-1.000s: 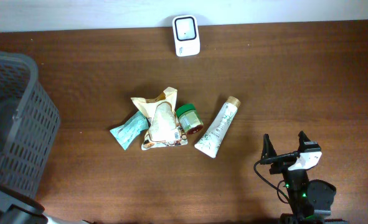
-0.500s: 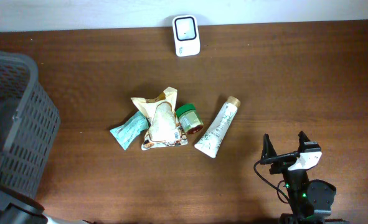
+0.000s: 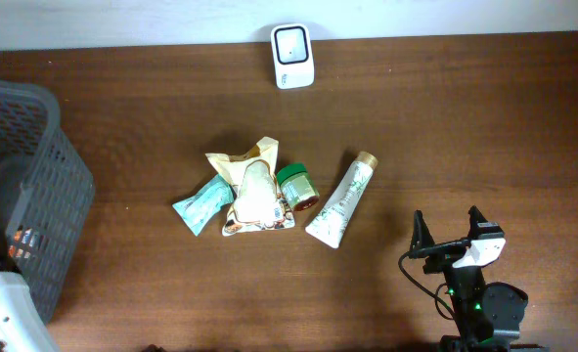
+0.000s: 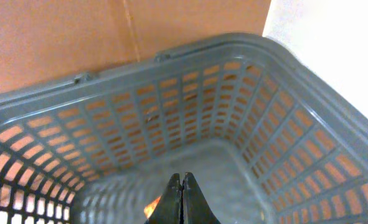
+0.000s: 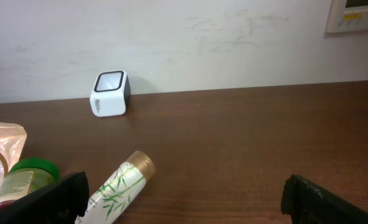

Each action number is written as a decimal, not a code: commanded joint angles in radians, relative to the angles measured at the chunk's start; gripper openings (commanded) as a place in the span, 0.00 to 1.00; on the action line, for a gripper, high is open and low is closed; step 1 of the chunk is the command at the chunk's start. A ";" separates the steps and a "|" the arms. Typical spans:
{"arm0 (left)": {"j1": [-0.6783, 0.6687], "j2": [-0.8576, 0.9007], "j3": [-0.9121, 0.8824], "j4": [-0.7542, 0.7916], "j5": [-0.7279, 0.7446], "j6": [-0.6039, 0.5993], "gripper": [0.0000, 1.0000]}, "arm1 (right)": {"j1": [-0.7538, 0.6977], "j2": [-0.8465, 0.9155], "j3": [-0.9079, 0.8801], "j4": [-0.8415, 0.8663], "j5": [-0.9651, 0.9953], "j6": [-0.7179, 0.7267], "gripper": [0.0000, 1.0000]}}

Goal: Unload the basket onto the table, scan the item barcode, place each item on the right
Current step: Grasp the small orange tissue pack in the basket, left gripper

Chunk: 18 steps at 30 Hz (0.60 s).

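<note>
hanging over the grey basket, left jaws pressed together; right jaws spread above the table.

A scanner is set at the wooden table's far edge. A pouch, packet, jar and tube are grouped in the middle.

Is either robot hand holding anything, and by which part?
Nothing is held. The left gripper is shut empty over the basket; the right gripper is open, empty.
</note>
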 commanded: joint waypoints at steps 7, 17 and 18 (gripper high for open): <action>0.050 0.439 0.002 -0.098 -0.057 -0.378 0.93 | -0.006 -0.006 -0.005 -0.007 -0.005 0.006 0.98; 0.136 0.779 0.002 -0.010 0.101 -0.408 0.95 | -0.006 -0.006 -0.005 -0.007 -0.005 0.006 0.98; 0.137 0.786 0.002 0.008 0.101 -0.408 0.95 | -0.006 -0.006 -0.005 -0.007 -0.005 0.006 0.98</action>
